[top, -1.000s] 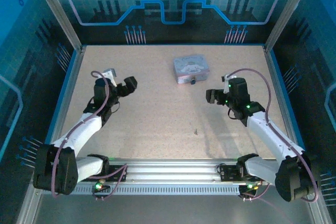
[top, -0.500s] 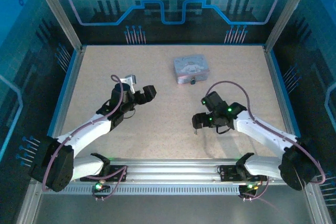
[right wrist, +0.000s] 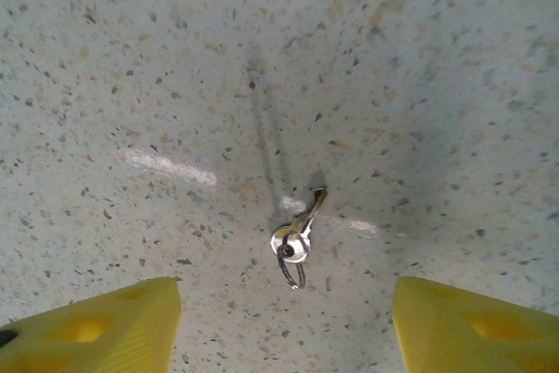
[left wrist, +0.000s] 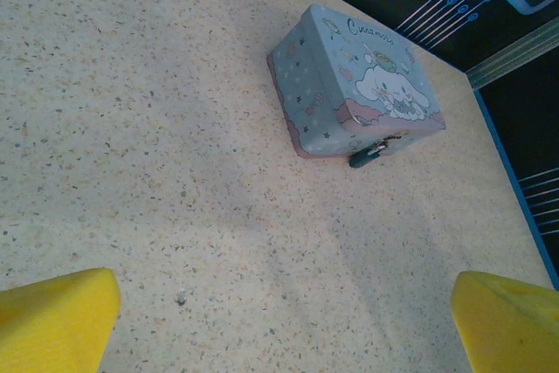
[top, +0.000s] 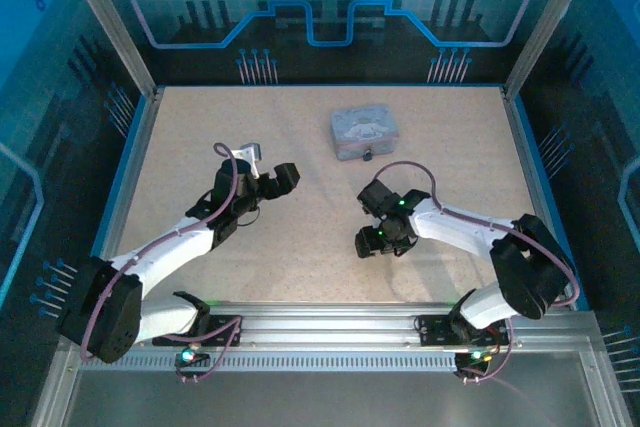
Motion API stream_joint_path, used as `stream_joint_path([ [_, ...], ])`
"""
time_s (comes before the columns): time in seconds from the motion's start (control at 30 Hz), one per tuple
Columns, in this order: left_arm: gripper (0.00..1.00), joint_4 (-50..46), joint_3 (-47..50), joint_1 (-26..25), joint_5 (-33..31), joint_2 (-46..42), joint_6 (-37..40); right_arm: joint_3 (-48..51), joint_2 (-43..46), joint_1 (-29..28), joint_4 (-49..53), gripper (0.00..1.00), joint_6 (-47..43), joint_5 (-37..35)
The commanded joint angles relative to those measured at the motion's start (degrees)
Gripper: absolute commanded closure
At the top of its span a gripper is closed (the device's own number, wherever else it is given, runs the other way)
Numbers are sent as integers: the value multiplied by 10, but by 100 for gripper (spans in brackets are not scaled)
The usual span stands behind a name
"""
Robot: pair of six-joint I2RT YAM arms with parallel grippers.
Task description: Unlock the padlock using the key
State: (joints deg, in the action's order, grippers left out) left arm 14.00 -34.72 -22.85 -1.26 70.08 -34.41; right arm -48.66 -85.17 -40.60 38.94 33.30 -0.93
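Note:
A small silver key point(right wrist: 297, 231) on a thin ring lies flat on the speckled table. My right gripper point(right wrist: 284, 329) hangs just above it, pointing down and open, with its yellow fingertips point(right wrist: 96, 329) standing either side of the key and touching nothing. From above, the right gripper point(top: 372, 243) covers the key's spot. The tiny dark padlock point(left wrist: 367, 156) hangs on the front of a pale blue tin box point(left wrist: 349, 85) and also shows from above as the padlock point(top: 367, 156). My left gripper point(top: 268, 171) hovers open, left of the box, and it is empty.
The tin box point(top: 364, 131) stands at the back centre of the table. Blue-edged walls and aluminium posts close in the table's sides and back. A metal rail point(top: 320, 327) with both arm bases runs along the near edge.
My right arm has swung in from the right and dropped over the key, its jaws narrowing. The left arm reached toward the middle, then held still.

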Motion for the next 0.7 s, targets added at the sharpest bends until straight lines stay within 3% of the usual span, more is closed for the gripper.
stream_joint_path([
  [0.0, 1, 0, -6, -4, -11, -2, 14, -14, -17, -10, 1, 41, 4, 18],
  [0.3, 1, -3, -10, -4, -9, 0, 20, -14, -48, -11, 0, 61, 6, 11],
  [0.67, 1, -4, -13, -4, -5, 6, 21, -29, -63, -10, -13, 69, 12, 1],
])
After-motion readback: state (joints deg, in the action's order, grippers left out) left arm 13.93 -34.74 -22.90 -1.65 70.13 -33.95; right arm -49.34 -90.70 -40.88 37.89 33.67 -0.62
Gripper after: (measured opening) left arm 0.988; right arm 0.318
